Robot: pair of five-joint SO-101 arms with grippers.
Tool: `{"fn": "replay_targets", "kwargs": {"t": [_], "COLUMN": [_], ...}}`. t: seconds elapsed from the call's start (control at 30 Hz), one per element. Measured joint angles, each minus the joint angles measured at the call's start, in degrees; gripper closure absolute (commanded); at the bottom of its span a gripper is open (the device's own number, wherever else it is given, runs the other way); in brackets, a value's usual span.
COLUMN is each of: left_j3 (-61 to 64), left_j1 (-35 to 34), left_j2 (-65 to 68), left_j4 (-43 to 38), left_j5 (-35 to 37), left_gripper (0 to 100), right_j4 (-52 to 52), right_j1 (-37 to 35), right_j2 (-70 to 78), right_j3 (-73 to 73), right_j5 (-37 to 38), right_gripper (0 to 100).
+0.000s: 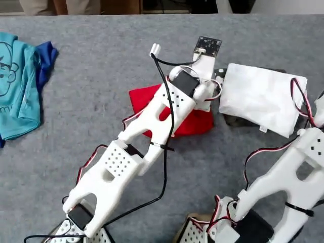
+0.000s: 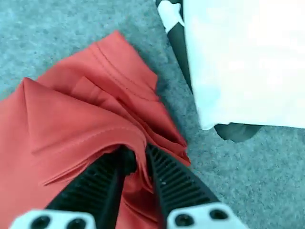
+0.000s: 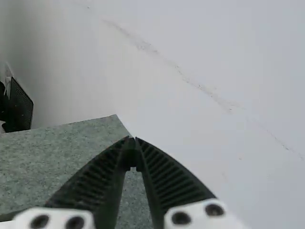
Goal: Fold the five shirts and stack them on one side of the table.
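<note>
Grey felt-covered bench filled most of the high view, and two white plastic arms lay over it from the near edge. The left arm slanted toward the middle, while the right arm stood along the right edge.

Largest of the clothes was a folded white cloth shirt, a neat slab right of centre. It lay on top of a dark crumpled garment whose edges poked out beneath it. At the far left sat a teal printed shirt, loosely bunched, with a royal-blue shirt under it and showing along its right side. A red cotton shirt lay crumpled at the centre, partly under the left arm's wrist. It was just beside the white shirt, with a strip of bench between them.

The left claw had its black ribbed fingers closed on a raised fold of the red shirt, the cloth gathered between the tips. From that wrist the white shirt and the dark garment lay close by.

The right claw was pressed together at the tips, well above the bench and pointing almost level towards a white wall. No cloth showed between the tips.
</note>
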Motion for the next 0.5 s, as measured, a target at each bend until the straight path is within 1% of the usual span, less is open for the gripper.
{"fn": "replay_targets", "kwargs": {"t": [0.27,0.5], "left_j3": [0.00,0.00], "left_j1": [0.09,0.18], "left_j2": [0.18,4.13], "left_j4": [-3.16,-4.75], "left_j5": [0.00,0.00], "left_gripper": [98,98], "right_j4": [0.00,0.00], "right_j1": [0.00,0.00], "right_j2": [0.00,0.00], "right_j3": [0.00,0.00], "right_j5": [0.00,0.00], "right_gripper": [99.4,99.4]}}
